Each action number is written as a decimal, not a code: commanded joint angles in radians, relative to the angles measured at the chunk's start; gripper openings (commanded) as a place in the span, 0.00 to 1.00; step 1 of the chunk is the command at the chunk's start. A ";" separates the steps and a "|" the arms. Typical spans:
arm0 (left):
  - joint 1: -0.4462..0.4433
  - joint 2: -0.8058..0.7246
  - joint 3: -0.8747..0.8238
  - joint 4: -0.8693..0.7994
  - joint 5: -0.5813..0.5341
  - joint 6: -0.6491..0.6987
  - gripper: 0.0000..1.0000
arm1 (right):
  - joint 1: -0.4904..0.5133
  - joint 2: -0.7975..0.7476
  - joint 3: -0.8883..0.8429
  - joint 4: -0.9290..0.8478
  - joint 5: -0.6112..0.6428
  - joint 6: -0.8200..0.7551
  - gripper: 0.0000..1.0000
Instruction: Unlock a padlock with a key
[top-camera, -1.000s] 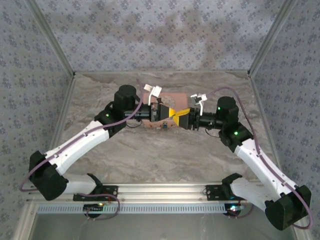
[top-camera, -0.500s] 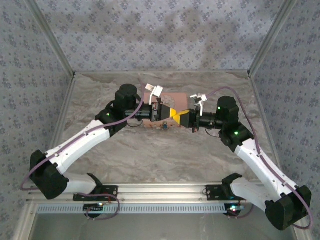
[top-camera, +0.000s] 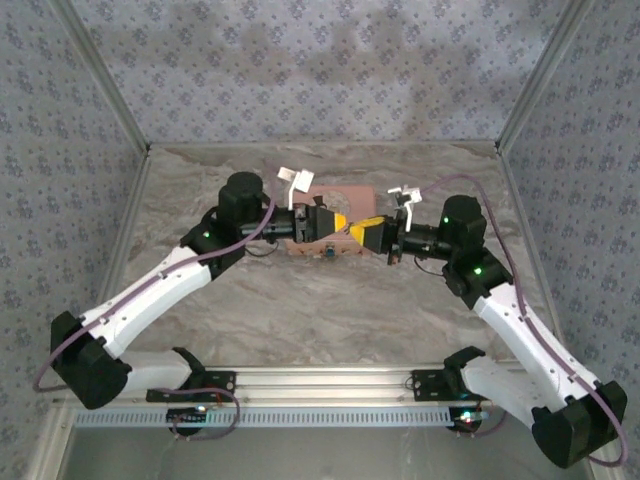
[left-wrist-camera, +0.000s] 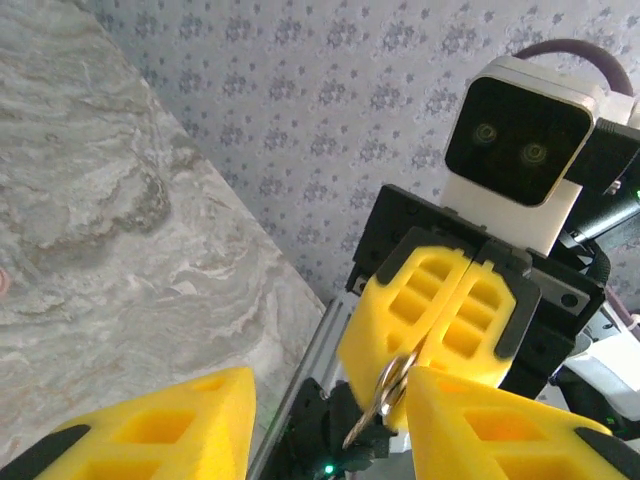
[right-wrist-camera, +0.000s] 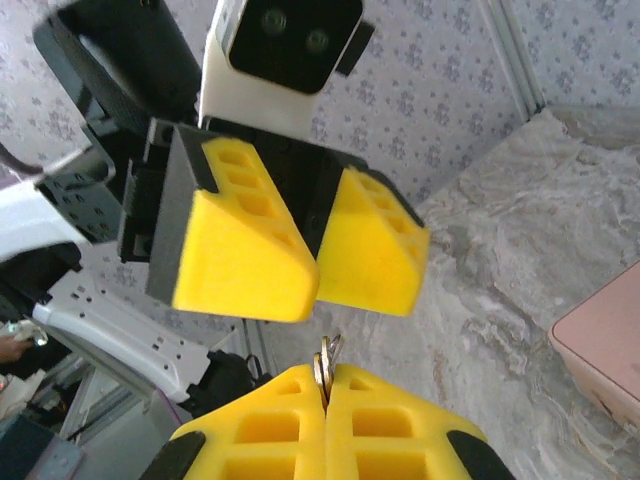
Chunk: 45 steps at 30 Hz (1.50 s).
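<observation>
Over the pink tin (top-camera: 352, 197) on the counter (top-camera: 300, 300), the left tool (top-camera: 335, 221) has its yellow pads parted, holding nothing; the padlock (top-camera: 327, 252) is a small dark spot at the tin's near edge; at the tin's right end, the right tool (top-camera: 363, 232) pinches the key (right-wrist-camera: 326, 358) between closed pads.

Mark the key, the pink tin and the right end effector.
key (right-wrist-camera: 325, 360): right wrist view, metal edge poking out of the grip.
pink tin (right-wrist-camera: 605, 340): right wrist view, top face by its corner.
right end effector (left-wrist-camera: 428, 328): left wrist view, seam between its closed fingertips.
</observation>
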 joint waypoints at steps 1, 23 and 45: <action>0.005 -0.033 -0.034 0.112 0.013 -0.030 0.36 | -0.016 -0.020 -0.017 0.103 0.009 0.062 0.00; -0.026 -0.008 -0.080 0.335 0.121 -0.079 0.38 | -0.007 0.010 -0.050 0.301 -0.039 0.217 0.00; -0.031 -0.036 -0.060 0.254 0.098 -0.027 0.20 | 0.010 0.019 -0.040 0.272 -0.072 0.202 0.00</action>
